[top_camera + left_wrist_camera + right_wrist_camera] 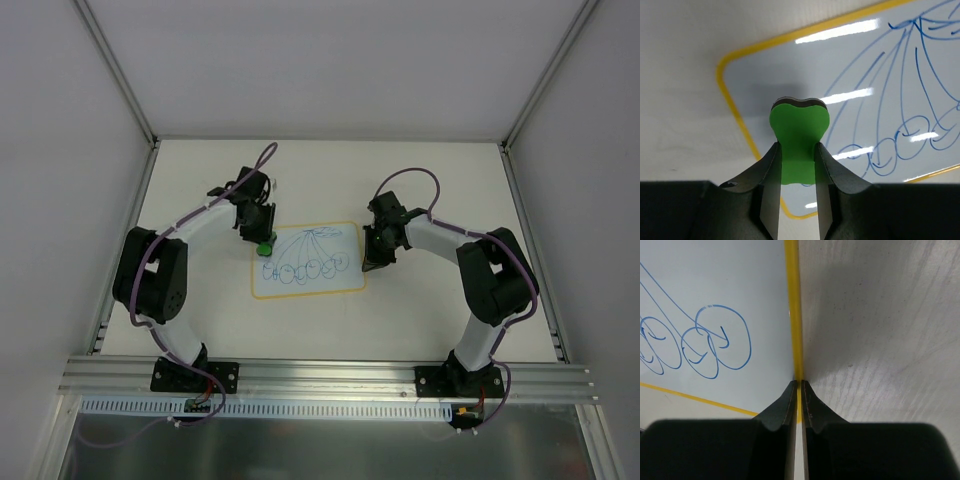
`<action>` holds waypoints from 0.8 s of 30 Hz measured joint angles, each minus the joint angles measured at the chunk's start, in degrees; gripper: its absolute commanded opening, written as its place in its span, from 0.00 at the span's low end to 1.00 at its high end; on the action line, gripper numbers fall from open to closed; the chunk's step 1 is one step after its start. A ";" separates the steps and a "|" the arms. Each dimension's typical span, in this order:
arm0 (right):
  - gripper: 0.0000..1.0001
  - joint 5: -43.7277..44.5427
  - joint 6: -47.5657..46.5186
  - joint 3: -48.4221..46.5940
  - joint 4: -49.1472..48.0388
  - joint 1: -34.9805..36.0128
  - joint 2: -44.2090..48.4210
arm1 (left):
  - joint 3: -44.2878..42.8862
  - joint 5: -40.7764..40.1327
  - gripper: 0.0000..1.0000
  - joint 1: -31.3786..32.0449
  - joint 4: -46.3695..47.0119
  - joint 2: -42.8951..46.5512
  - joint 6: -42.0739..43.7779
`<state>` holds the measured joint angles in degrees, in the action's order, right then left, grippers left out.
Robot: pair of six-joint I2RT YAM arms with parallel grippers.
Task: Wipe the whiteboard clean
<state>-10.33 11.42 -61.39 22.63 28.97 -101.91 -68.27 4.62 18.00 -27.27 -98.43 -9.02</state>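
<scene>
White tabletop [430,170] stretched open on every side of the whiteboard [310,262] lying at its middle. I saw my left gripper [796,155] clamped on the green eraser [799,127] over the board's upper-left corner; my right gripper [799,390], fingers almost together, met the yellow right edge.

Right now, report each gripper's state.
Left gripper: shut on the green eraser.
Right gripper: shut, tips at the whiteboard rim.

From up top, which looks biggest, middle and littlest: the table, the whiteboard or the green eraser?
Largest to smallest:
1. The table, clearly biggest.
2. The whiteboard, lying on it.
3. The green eraser, a tiny block at the whiteboard's corner.
</scene>
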 measured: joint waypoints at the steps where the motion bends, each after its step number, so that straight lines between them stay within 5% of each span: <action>1: 0.07 0.07 0.02 0.00 0.00 0.00 0.00 | 0.52 -0.59 0.00 1.18 0.00 0.00 -1.27; 14: 0.06 1.07 0.46 -0.02 -0.52 0.11 0.00 | 1.38 -5.99 0.00 7.21 -0.94 -4.48 -11.06; 24: 0.06 1.99 0.70 -0.02 -0.55 0.22 0.02 | -17.33 -10.16 0.00 18.67 -3.54 -18.32 -12.74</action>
<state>-8.34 12.12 -61.41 22.09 29.19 -101.89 -85.60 -5.54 36.67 -30.81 -116.75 -21.76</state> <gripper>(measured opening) 0.066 0.264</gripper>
